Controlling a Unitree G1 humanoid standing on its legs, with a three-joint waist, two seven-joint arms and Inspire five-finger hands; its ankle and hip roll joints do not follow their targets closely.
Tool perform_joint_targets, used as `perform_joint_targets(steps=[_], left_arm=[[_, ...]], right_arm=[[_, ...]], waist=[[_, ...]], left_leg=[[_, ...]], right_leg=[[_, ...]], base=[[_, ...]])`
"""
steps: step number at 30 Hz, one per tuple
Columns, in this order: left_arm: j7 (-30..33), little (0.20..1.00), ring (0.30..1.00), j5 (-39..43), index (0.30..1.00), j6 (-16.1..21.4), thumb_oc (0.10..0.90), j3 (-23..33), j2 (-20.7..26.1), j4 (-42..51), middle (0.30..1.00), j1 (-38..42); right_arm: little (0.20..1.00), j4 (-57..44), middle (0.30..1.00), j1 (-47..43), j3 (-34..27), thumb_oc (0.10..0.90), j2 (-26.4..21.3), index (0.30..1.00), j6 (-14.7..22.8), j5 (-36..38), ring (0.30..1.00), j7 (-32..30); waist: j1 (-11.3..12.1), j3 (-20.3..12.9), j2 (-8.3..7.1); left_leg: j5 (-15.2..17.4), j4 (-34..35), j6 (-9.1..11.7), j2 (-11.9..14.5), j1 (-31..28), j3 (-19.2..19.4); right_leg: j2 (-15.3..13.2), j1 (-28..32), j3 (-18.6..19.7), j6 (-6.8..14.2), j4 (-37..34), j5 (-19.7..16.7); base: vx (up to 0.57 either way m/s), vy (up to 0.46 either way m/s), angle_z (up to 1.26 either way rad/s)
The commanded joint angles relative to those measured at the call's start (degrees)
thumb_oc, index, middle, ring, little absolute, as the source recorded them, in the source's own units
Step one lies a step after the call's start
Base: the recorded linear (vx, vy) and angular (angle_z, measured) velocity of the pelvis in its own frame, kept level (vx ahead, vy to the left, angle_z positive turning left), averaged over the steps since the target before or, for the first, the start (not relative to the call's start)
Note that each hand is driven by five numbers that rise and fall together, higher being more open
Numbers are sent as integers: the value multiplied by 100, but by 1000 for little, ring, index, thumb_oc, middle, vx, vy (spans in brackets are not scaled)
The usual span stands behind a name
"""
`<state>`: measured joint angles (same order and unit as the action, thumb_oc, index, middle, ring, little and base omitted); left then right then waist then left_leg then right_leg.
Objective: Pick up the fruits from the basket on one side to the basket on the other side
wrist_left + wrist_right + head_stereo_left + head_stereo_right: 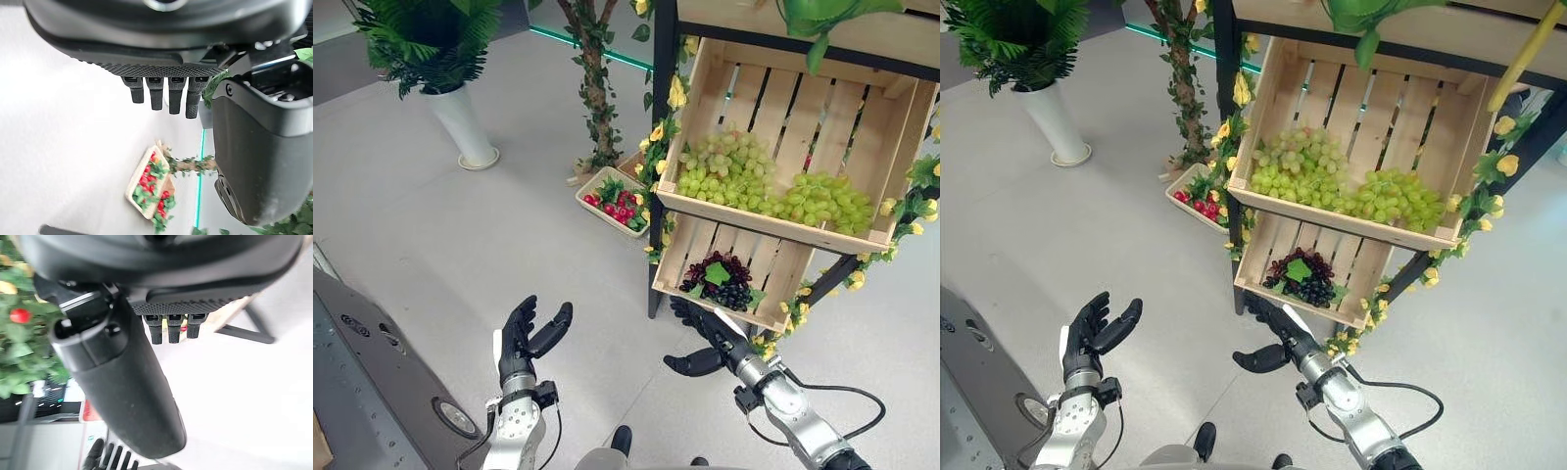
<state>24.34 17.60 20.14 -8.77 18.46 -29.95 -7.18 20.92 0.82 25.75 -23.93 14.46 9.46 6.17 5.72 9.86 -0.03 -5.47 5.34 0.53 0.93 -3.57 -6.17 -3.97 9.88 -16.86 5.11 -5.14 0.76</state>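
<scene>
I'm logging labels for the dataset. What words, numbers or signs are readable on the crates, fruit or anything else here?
None can be read. The upper wooden crate with green grapes, the lower crate with dark grapes and the floor basket of red fruit carry no visible text.

Left hand (530, 333), at 7 o'clock in the left eye view: matt black, with slim segmented fingers and a thicker thumb. Sits on a silver-grey left arm (517, 431) of rounded metal behind a black wrist collar. Right hand (705, 338), at 5 o'clock: the same black, on a matching silver-grey right arm (798, 411) ringed with dark bands. Up close, shows a stippled rubber strip across the palm edge, square-tipped fingers (156, 95), a smooth glossy thumb shell (127, 391) and a small round screw (229, 89).
</scene>
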Motion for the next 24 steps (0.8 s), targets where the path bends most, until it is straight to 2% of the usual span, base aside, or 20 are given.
perform_joint_targets(steps=[1, 2, 5, 6, 7, 8, 9, 10, 11, 13, 14, 16, 17, 19, 20, 21, 23, 24], left_arm=[[69, 900, 900, -431, 900, 586, 800, 7, 86, -314, 900, 435], [-1, 900, 900, -364, 900, 482, 800, 31, 61, -518, 900, 392], [-97, 900, 900, -225, 900, 532, 800, 151, -20, -778, 900, 279], [-171, 900, 900, -152, 900, 536, 800, 232, -66, -819, 900, 187], [-178, 900, 900, -145, 900, 538, 800, 239, -71, -820, 900, 181], [-224, 900, 900, -26, 900, 564, 800, 254, -101, -710, 900, 107], [-227, 900, 900, -19, 900, 573, 800, 238, -103, -668, 900, 95], [-274, 900, 900, -34, 900, 596, 800, 228, -109, -640, 900, 99], [-388, 900, 900, -67, 900, 589, 800, 240, -122, -665, 900, 158], [-452, 900, 900, -28, 900, 522, 800, 166, -132, -654, 900, 299], [-416, 900, 900, -94, 900, 524, 800, 98, -162, -630, 900, 312], [-445, 900, 900, -170, 900, 544, 800, 101, -193, -621, 900, 264], [-559, 900, 900, -235, 900, 544, 800, 74, -162, -654, 900, 230], [-619, 900, 900, -310, 900, 473, 800, 12, -111, -667, 900, 295], [-727, 900, 900, -401, 900, 346, 800, -140, 13, -528, 900, 426], [-733, 900, 900, -405, 900, 349, 800, -184, 44, -513, 900, 448], [-775, 900, 900, -431, 900, 399, 800, -282, 90, -615, 900, 536], [-807, 900, 900, -429, 900, 375, 800, -305, 112, -640, 900, 578]], right_arm=[[900, -501, 900, -189, 108, 800, 131, 900, 318, 298, 900, 24], [900, -488, 900, -168, 87, 800, 146, 900, 262, 177, 900, 143], [900, -519, 900, -192, 106, 800, 95, 900, 176, 116, 900, 305], [900, -426, 900, -205, 108, 800, 103, 900, 39, 97, 900, 323], [900, -420, 900, -207, 108, 800, 105, 900, 10, 103, 900, 322], [900, -366, 900, -235, 118, 800, 93, 900, -137, 213, 900, 282], [900, -339, 900, -241, 114, 800, 91, 900, -123, 247, 900, 279], [900, -297, 900, -232, 79, 800, 91, 900, -174, 312, 900, 267], [900, -243, 900, -184, 3, 800, 92, 900, -230, 325, 900, 191], [900, -137, 900, -167, -89, 800, 55, 900, -343, 478, 900, 162], [900, 68, 900, -180, -171, 800, 86, 900, -378, 513, 900, 188], [900, 231, 900, -179, -237, 800, 171, 900, -328, 516, 900, 181], [900, 291, 900, -92, -346, 800, 314, 900, -393, 528, 900, 70], [900, 308, 900, -67, -344, 800, 426, 900, -464, 544, 900, -111], [900, 287, 900, -72, -345, 800, 546, 900, -500, 797, 900, -239], [900, 282, 900, -73, -349, 800, 575, 900, -484, 807, 900, -241], [900, 290, 900, -85, -320, 800, 658, 900, -423, 618, 900, -285], [900, 287, 900, -112, -295, 800, 666, 900, -439, 610, 900, -310]], waist=[[56, -209, -128], [72, -200, -137], [129, -91, -167], [186, -23, -160], [187, -18, -160], [258, 55, -154], [264, 78, -164], [238, 109, -202], [171, 141, -272], [64, 136, -371], [61, 98, -342], [29, 55, -249], [-65, -12, -153], [-37, -35, -137], [-57, 0, -144], [-68, 19, -137], [-152, 102, -86], [-203, 133, -72]], left_leg=[[593, -34, 9, -69, -242, 340], [596, -100, 14, -58, -214, 339], [672, -549, 73, -37, 27, 293], [494, -476, 165, -7, 131, 276], [466, -448, 172, -6, 129, 271], [213, -219, 271, 17, 218, 274], [199, -224, 289, 29, 268, 332], [250, -490, 308, 62, 379, 627], [499, -1147, 314, 162, 444, 1200], [938, -1978, 156, 137, 463, 1580], [1211, -1943, 64, -108, 344, 1401], [1198, -1265, -1, -164, 39, 1342], [1073, -634, -15, -88, -294, 1499], [1020, -428, -114, -220, -340, 1160], [1028, -321, -220, -280, -400, 1100], [1029, -300, -249, -296, -417, 1057], [1022, -298, -321, -340, -437, 909], [1034, -330, -348, -345, -432, 828]], right_leg=[[-4, 104, -149, -359, 370, 431], [-9, 66, -173, -384, 480, 487], [-3, -27, -201, -510, 747, 603], [44, 2, -239, -547, 720, 560], [49, 9, -242, -546, 706, 550], [101, 46, -245, -521, 552, 442], [107, 42, -257, -517, 514, 418], [82, 20, -325, -502, 457, 376], [7, 24, -436, -473, 432, 375], [-127, -37, -649, -466, 445, 320], [-140, -104, -690, -429, 579, 355], [-97, -180, -697, -397, 845, 485], [-53, -231, -768, -387, 1041, 615], [-108, -347, -754, -259, 1330, 494], [-266, -656, -778, -84, 1934, 272], [-322, -768, -749, -63, 2208, 230], [-461, -1162, -403, -11, 3100, 105], [-428, -1222, -141, -30, 3261, 128]], base=[[-10, -108, 3], [-15, -102, 2], [-31, -133, 6], [-15, -75, 13], [-65, -89, 21], [-79, -44, 18], [-122, -50, 29], [-87, -34, 30], [-88, -9, 71], [-64, 103, 110], [-21, 177, 93], [32, 174, 69], [41, 161, 54], [1, 133, 71], [-40, 125, 63], [-57, 139, 37], [-54, 89, 37], [-85, 12, 31]])
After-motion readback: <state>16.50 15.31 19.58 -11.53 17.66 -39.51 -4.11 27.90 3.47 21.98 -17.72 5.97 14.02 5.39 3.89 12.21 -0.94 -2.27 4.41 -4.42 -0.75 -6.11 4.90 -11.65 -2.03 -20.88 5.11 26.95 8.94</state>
